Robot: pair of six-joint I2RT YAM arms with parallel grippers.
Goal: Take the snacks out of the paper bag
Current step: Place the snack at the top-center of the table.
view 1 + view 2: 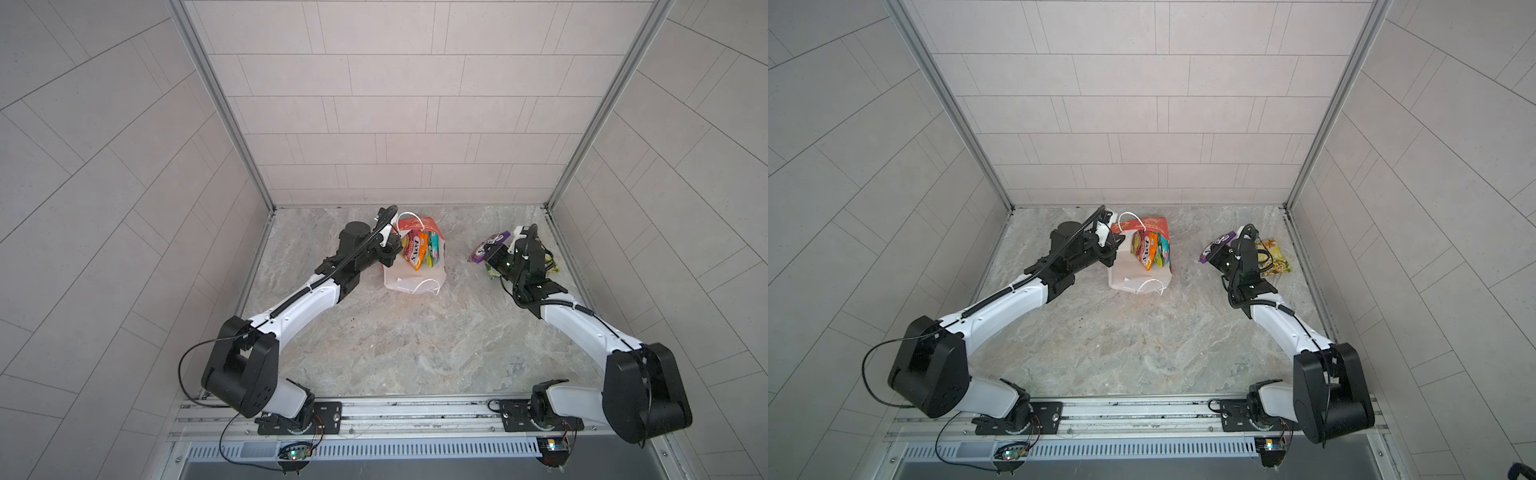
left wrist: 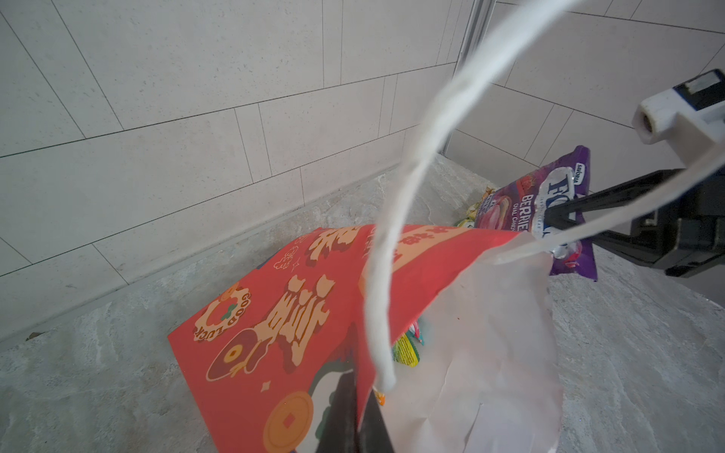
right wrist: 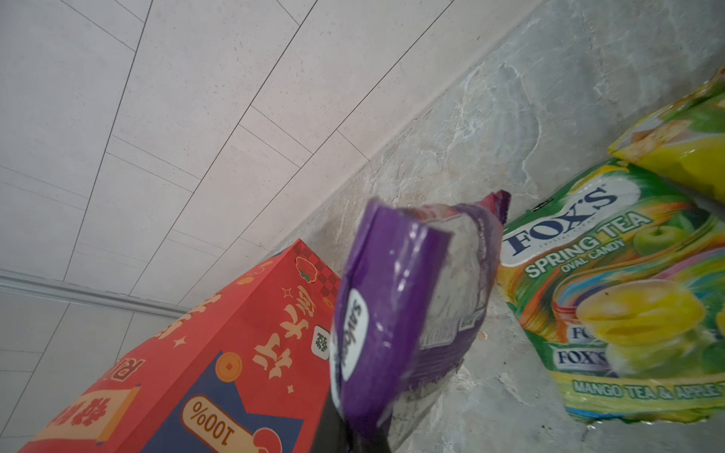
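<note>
Closest to the lens is the rail (image 1: 395, 411) the robot bolts onto. Nothing of the job is down there, just loads of bare bench (image 1: 395, 345) in front of it.

Going left to right:

- **Left side:** The left tool (image 1: 392, 247) is pressed together on the left rim of the bag (image 1: 399, 279), pinching the paper wall so the mouth gapes.
- **Middle:** The bag sits mid-bench, near the back wall (image 1: 395, 166), with its cord handles (image 2: 392, 274) flopping loose. Inside, a few snacks (image 1: 419, 251) stand on edge: orange, yellow, teal.
- **Right side:** After a strip of open bench comes the right tool (image 1: 493, 254), clamped on the edge of a purple packet (image 1: 489, 243) and held well clear of the bag.
- **Far right:** A green packet (image 3: 608, 274) and a yellow packet (image 3: 686, 149) lie flat, close to the right wall (image 1: 665, 208).

My guess on handling is that the packets are light, glossy and crinkly, so they're slippery on the faces. I'd grab the flat sealed edge that pokes up.

The bag is thin paper, so it'll crumple or tip if you drag a packet sideways. Lifting straight up looks safer, and watch you don't snag a cord.

The drop pile is tight against the right wall, while the front of the bench is wide open.
</note>
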